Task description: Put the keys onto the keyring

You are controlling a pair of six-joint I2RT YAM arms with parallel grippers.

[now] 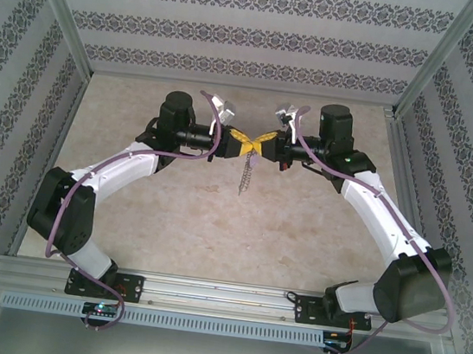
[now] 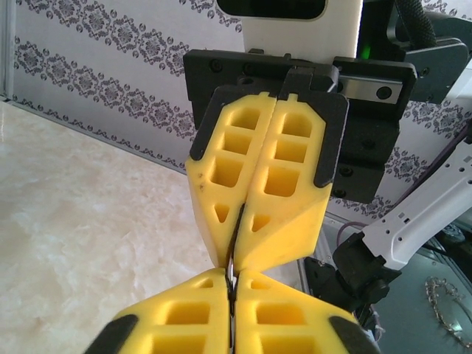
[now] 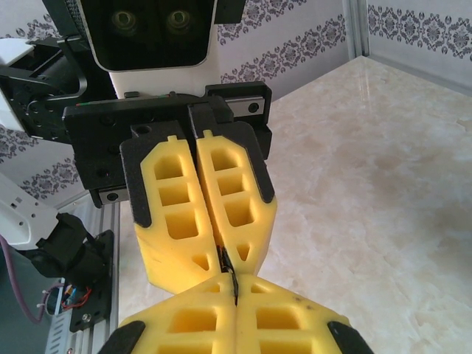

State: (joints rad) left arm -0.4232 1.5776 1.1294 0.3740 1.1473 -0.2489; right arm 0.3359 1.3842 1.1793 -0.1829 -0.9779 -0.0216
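My left gripper (image 1: pixel 247 146) and right gripper (image 1: pixel 264 144) meet tip to tip above the middle of the table. Both pairs of yellow fingers are pressed together on one thin grey metal piece, the keyring (image 2: pixel 231 267), seen edge-on as a sliver in the seam. Its fine squiggly chain (image 1: pixel 245 178) trails from under the fingertips toward the near side. In the left wrist view my left gripper (image 2: pixel 232 286) is at the bottom and the right gripper (image 2: pixel 237 254) faces it. The right wrist view shows the right gripper (image 3: pixel 236 286) below the left gripper (image 3: pixel 221 257), with the keyring (image 3: pixel 231 271) between them. The keys are hidden.
The beige marble-patterned tabletop (image 1: pixel 214 218) lies under the arms. Patterned walls (image 1: pixel 237 37) and metal posts close in the back and sides. An aluminium rail (image 1: pixel 221 295) carrying both arm bases runs along the near edge.
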